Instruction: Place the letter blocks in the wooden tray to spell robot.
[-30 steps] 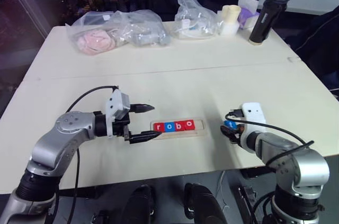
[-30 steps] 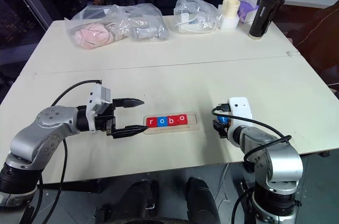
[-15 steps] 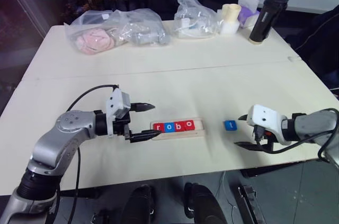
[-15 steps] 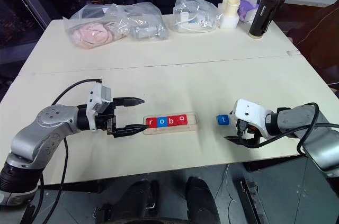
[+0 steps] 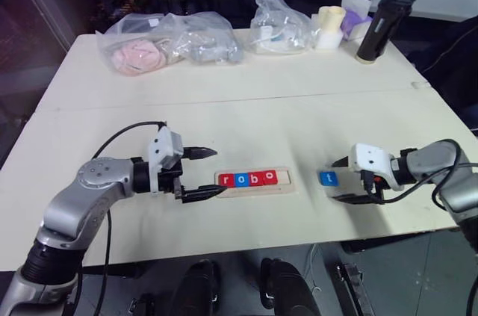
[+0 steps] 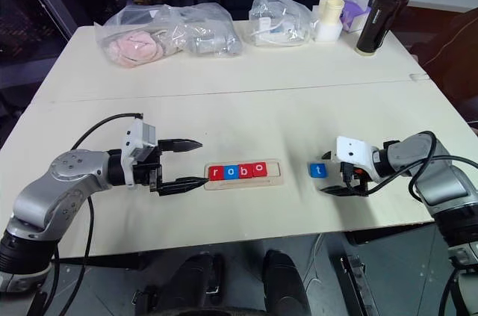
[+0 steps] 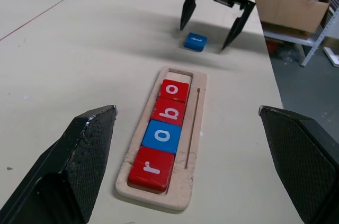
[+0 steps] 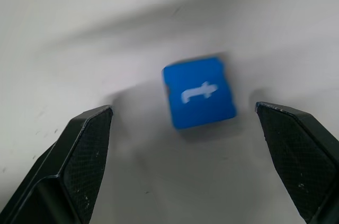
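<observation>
Lying flat, the blue t block (image 5: 327, 178) sits just before the wide-spread right pincer (image 5: 342, 179).

Head stereo pair: high, looking forward and down over whole surface (image 5: 246, 107) from near edge; both eyes share same scene. Left wrist view: low, close, looking along wooden tray (image 7: 193, 144) toward blue t block (image 7: 195, 41) and right gripper (image 7: 212, 20). Right wrist view: very close, straight down on same t block.
</observation>
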